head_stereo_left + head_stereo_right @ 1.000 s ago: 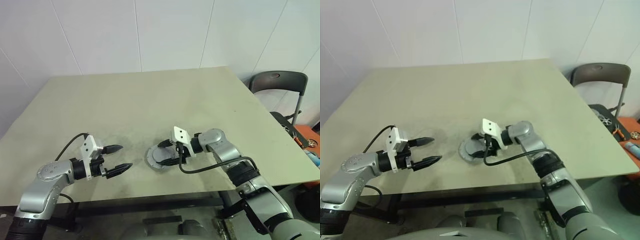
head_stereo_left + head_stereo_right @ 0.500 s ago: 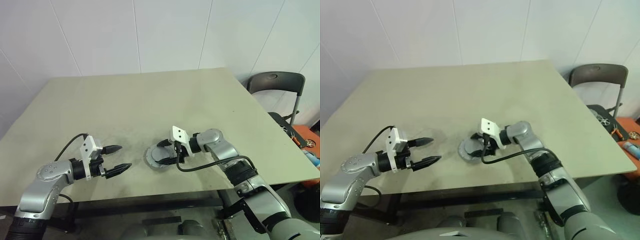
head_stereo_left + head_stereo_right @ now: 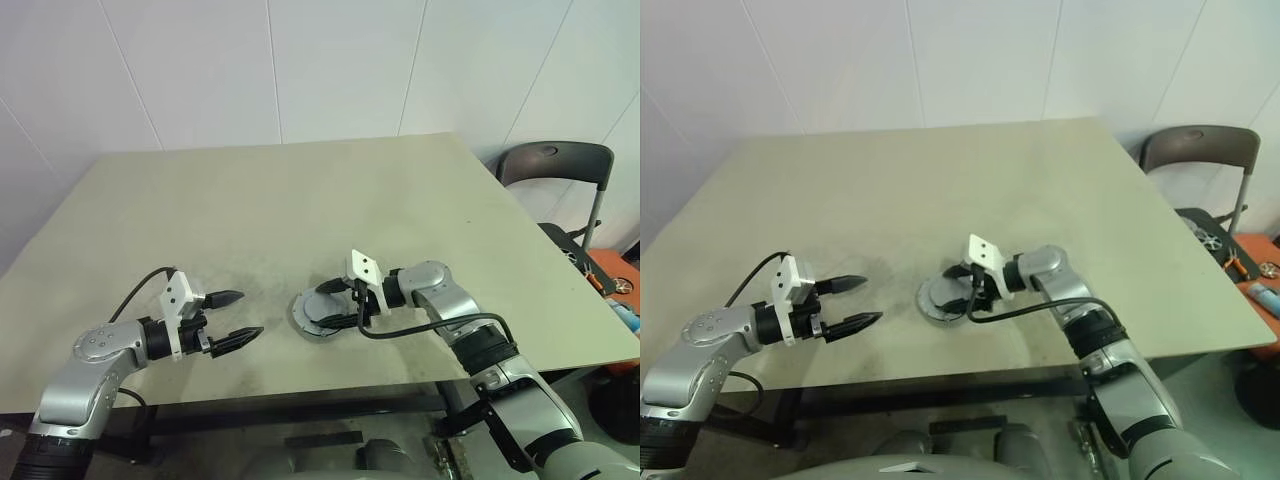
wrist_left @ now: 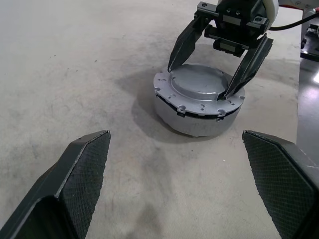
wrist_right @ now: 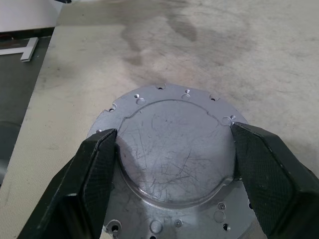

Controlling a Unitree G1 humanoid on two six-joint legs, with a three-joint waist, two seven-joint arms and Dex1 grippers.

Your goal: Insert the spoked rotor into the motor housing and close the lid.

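Observation:
The lid [image 4: 199, 84], a grey-silver disc with a raised centre, lies flat on the pale round wall of the motor housing [image 4: 189, 127] near the table's front edge. My right gripper [image 3: 330, 305] reaches in from the right. Its two fingers [image 5: 99, 164] stand on the lid's flange, pressed against either side of the raised centre. The spoked rotor is hidden, as is the inside of the housing. My left gripper [image 3: 250, 314] hovers open a hand's width to the left of the housing, pointing at it with nothing between its fingers.
The beige table [image 3: 300, 200] is bare apart from faint dark smudges around the housing. Its front edge [image 3: 330, 375] runs close to both grippers. A dark chair [image 3: 555, 165] stands beyond the right edge, with small items on and beside it.
My right gripper has turned slightly about the lid, its white wrist mount shifting a little to the right. The left gripper and the housing have stayed put.

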